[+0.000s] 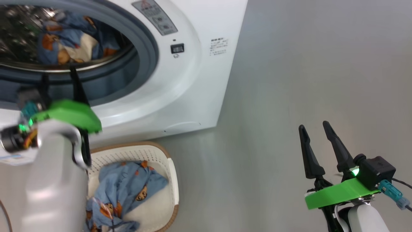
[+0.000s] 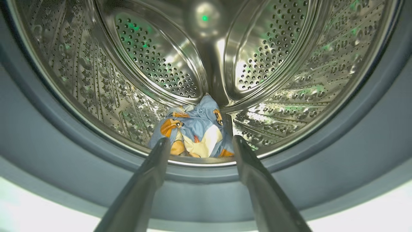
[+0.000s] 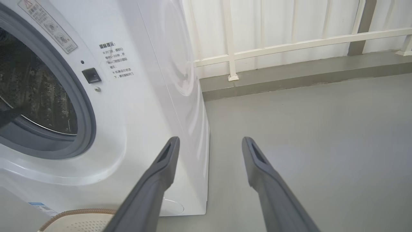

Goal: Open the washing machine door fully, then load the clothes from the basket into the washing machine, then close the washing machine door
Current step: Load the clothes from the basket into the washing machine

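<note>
Both wide open and empty: left hand, right hand.

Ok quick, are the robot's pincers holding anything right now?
Left pincer: open, holding nothing.
Right pincer: open, holding nothing.

Soft, even daylight on the floor, hardly a shadow beneath the right gripper. Ahead of the left gripper the steel drum flares with white glare and green glints. Below it the washing machine front blows out to pure white. Behind that gripper, the forearm looks soft and blurred. Wide-angle bending curves the rubber ring on either side.
</note>
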You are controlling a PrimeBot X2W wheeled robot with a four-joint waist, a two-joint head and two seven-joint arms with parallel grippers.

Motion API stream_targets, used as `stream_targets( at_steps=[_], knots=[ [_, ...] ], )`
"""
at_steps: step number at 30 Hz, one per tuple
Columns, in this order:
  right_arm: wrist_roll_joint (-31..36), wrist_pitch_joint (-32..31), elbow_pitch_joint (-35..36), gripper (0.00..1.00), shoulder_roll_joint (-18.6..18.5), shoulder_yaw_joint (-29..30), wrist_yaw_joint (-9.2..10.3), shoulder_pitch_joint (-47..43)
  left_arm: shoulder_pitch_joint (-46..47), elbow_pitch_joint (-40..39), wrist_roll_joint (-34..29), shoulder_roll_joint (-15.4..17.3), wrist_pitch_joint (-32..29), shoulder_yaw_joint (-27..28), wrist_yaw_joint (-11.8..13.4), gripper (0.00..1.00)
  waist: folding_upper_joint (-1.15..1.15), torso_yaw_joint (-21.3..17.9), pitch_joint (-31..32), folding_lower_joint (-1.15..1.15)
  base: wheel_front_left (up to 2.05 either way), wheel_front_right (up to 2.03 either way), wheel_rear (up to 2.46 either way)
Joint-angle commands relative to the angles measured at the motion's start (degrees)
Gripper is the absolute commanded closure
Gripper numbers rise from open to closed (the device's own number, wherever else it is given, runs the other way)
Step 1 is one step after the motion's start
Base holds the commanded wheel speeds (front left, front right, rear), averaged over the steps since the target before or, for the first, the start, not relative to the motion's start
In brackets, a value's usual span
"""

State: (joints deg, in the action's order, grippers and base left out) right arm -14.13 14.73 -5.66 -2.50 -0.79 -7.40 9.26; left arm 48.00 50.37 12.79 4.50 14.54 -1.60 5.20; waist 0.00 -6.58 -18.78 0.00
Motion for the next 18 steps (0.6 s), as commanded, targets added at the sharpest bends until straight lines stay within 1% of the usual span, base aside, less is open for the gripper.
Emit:
stream_targets(
  at_steps=[1, 3, 4, 13, 18],
  knots=[
    [0.49, 0.27, 1.05, 0.00, -0.38, -1.03, -0.09, -1.38, -3.45, -3.11, 0.14, 1.49, 0.45, 1.58, -0.64, 0.00, 0.00, 1.23, 2.83, 0.00, 0.00, 0.00, 0.00],
    [0.78, 0.27, 0.90, 0.00, -0.38, -1.36, -0.09, -2.12, -8.27, -6.12, 0.14, 0.92, 0.45, 2.06, -1.16, 0.00, 0.00, 1.47, 4.87, 0.00, 0.00, 0.00, 0.00],
    [0.78, 0.27, 0.90, 0.00, -0.38, -1.36, -0.09, -2.12, -8.27, -6.12, 0.14, 0.92, 0.45, 2.06, -1.16, 0.00, 0.00, 1.47, 4.87, 0.00, 0.00, 0.00, 0.00],
    [2.33, 0.27, 0.56, 0.00, -0.38, -1.37, -0.09, -4.86, -21.83, -14.84, -0.53, -0.88, 0.46, 0.51, -2.78, 0.00, 0.00, 3.17, 10.04, 0.00, 0.00, 0.00, 0.00],
    [2.85, 0.27, 0.67, 0.00, -0.40, -1.25, -0.09, -5.91, -28.46, -19.67, -0.36, -1.32, 0.46, -0.48, -2.38, 0.00, 0.00, 4.06, 12.06, 0.00, 0.00, 0.00, 0.00]
  ],
)
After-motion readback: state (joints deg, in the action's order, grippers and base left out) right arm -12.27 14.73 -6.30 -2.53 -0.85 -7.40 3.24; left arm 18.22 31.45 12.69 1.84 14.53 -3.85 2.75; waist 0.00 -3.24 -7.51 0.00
